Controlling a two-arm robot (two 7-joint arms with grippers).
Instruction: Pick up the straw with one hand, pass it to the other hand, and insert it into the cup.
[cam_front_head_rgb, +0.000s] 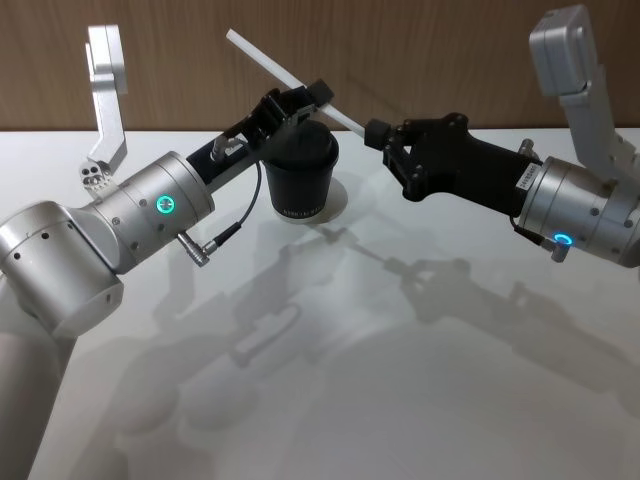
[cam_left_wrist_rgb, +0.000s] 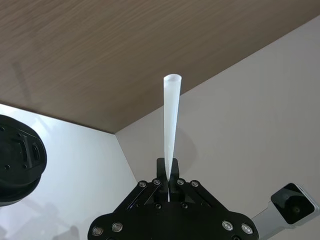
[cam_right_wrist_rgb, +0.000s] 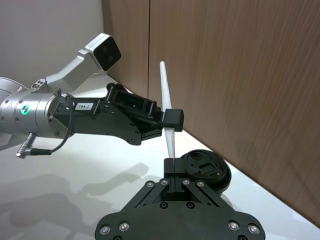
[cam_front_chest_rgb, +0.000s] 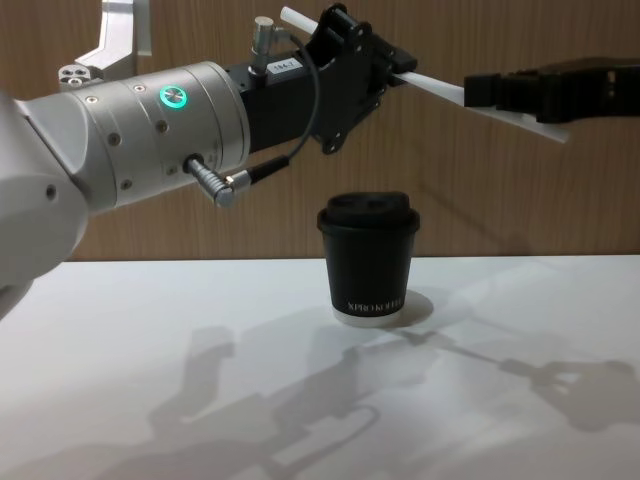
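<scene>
Both arms reach inward, raised well above the table (cam_front_head_rgb: 420, 400). The left gripper (cam_front_head_rgb: 312, 95) is closed on the straw (cam_front_head_rgb: 265, 58) near its middle, and the right gripper (cam_front_head_rgb: 378, 132) is closed on it near the lower end. The straw is tilted, higher on the robot's left, and hangs in the air above the cup (cam_front_head_rgb: 298, 180) without touching it. The chest view shows this gap, and a short piece of straw beyond the right fingers. The left wrist view shows the open tip.
</scene>
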